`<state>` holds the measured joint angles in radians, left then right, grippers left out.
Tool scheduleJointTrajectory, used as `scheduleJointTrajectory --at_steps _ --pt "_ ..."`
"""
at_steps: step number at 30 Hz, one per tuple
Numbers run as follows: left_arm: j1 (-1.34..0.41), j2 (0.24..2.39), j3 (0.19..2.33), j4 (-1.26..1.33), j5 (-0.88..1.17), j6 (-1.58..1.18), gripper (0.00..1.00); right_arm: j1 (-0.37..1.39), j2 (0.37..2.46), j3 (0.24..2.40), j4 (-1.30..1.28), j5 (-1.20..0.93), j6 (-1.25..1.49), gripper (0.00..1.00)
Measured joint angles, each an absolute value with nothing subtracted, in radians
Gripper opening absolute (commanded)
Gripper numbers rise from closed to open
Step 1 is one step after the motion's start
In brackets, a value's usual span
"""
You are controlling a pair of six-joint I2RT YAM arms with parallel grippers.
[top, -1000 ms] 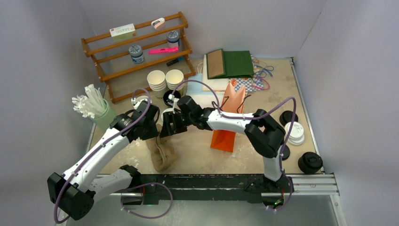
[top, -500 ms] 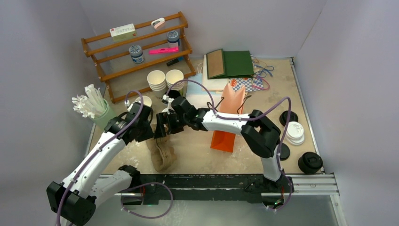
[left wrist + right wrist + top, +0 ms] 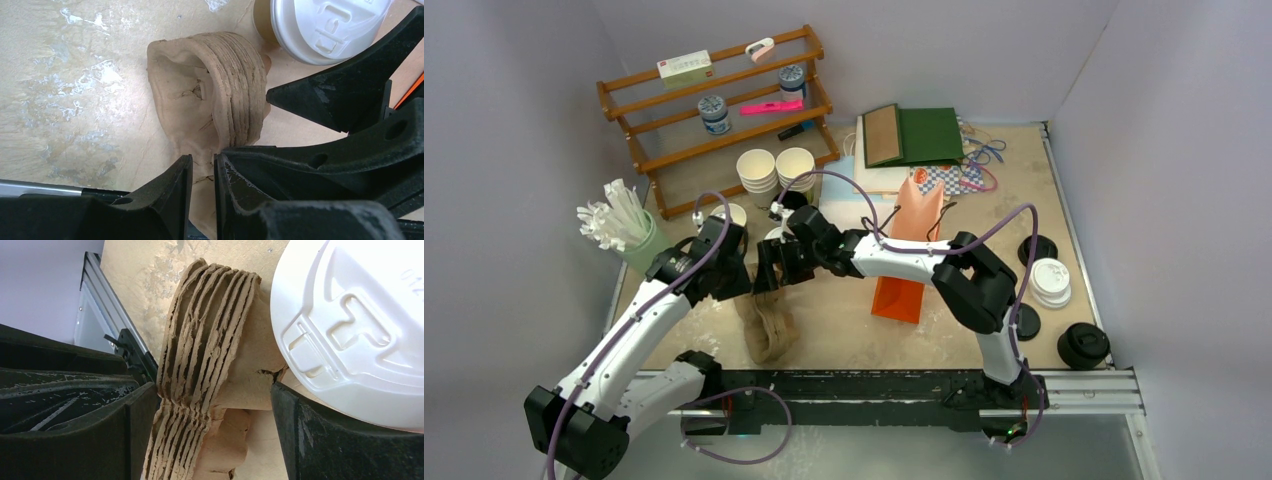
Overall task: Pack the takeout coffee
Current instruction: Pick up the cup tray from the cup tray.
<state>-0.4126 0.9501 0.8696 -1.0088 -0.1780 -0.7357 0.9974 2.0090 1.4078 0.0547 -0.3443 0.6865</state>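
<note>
Changed since a second ago: left arm drawn back toward the left wall, baring an open cup (image 3: pixel 729 213) behind its wrist; right gripper (image 3: pixel 214 387) slid leftward onto the sleeve stack (image 3: pixel 766 325).

Far left: pale green holder (image 3: pixel 646 255) packed with white wrapped straws. Behind it, wooden rack (image 3: pixel 674 150) carrying tins, a box and a pink item.

Left of centre: left gripper (image 3: pixel 203 159), jaws drawn nearly together and nipping a thin brown flap at the near end of the stack of corrugated cardboard cup sleeves, which lies flat on the table (image 3: pixel 844 320).

Centre: right gripper, jaws spread wide, one finger on each flank of the stack's far end – pressing or merely alongside, cannot tell.

Takeout coffee cup (image 3: pixel 327 27): upright on the table, white lid on, brown wall just showing, just beside the far end of the stack and close against the right gripper's outer finger.

Behind centre: two stacks of pale cups (image 3: pixel 774 165).

Right of centre: orange bag (image 3: pixel 902 290), lying flat; green folder (image 3: pixel 929 135) at the back.

Far right: white lids (image 3: pixel 1051 280) stacked, black lids (image 3: pixel 1036 248) beside them, stack of black lids (image 3: pixel 1082 345) nearest the rail.
</note>
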Motion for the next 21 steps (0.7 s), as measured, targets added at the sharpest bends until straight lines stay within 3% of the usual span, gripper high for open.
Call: scheduleJointTrajectory --at_steps 4,21 --pt "-0.413 0.95 0.867 -1.006 -0.168 -0.728 0.25 0.997 2.009 1.403 0.061 -0.349 0.682 0.97" --pt "-0.41 0.97 0.865 -0.989 -0.16 -0.713 0.25 0.997 1.989 1.346 0.085 -0.364 0.666 0.96"
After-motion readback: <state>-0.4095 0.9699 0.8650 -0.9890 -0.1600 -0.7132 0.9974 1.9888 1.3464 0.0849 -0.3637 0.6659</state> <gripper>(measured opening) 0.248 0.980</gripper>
